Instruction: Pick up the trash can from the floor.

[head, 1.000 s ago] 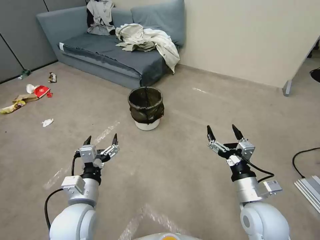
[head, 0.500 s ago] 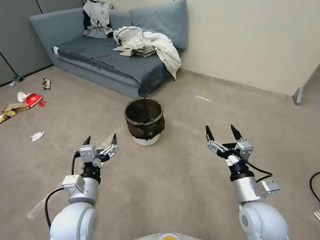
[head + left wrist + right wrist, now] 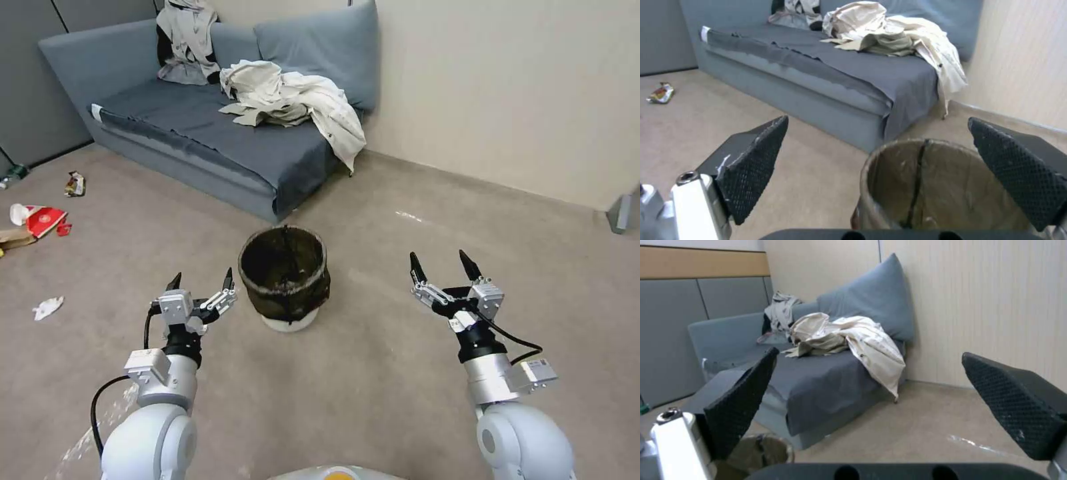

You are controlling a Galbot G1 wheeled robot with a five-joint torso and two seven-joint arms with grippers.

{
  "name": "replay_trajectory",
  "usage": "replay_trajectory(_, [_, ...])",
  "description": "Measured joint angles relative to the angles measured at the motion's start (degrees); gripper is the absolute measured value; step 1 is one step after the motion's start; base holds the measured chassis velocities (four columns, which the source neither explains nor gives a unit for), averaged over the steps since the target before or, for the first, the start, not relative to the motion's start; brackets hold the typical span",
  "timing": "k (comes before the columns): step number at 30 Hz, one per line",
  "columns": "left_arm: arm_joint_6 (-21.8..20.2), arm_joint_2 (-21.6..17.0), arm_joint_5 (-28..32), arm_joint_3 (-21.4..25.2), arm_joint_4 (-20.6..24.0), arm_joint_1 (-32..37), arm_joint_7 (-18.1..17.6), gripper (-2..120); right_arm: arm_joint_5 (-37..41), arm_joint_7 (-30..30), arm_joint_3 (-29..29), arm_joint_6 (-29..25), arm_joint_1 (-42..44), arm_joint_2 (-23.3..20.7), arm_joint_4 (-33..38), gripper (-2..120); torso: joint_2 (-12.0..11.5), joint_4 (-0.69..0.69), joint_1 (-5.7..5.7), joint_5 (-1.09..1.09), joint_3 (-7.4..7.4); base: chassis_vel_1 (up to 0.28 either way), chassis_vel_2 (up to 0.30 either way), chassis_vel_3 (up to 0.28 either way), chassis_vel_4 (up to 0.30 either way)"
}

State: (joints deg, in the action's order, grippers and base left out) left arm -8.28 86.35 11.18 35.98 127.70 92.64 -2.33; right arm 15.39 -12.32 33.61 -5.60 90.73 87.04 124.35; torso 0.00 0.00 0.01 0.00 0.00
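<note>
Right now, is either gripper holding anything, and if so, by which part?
Nothing is held. The left gripper and right gripper hang open above the floor, and the trash can stands untouched between them.

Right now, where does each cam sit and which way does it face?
Head: on the head, looking forward and down at the trash can on the floor; both arms, left tool and right tool show, open.
Left wrist: behind the left tool, facing the trash can and sofa.
Right wrist: behind the right tool, facing the sofa.
Shared: trash can and sofa in all three.
</note>
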Motion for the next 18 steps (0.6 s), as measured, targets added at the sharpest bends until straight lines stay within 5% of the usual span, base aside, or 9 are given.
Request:
replay_trajectory(11, [-0.54, -0.26, 0.53, -0.21, -1.01, -1.50, -0.38, 100, 0.60, -0.54, -0.20, -1.03, -1.10, -0.15, -0.90, 100, 0.00, 0.00, -0.01, 0.01, 0.00, -0.063, 0.060, 0.062, -0.069])
replay_trajectory(18, [-8.17, -4.13, 8.00, -2.03, -4.76, -7.70, -4.92, 100, 0.74, -0.49, -0.26, -1.04, -1.18, -0.41, -0.98, 100, 0.00, -0.02, -0.01, -0.01, 0.00, 0.000, 0.000, 0.000, 0.000])
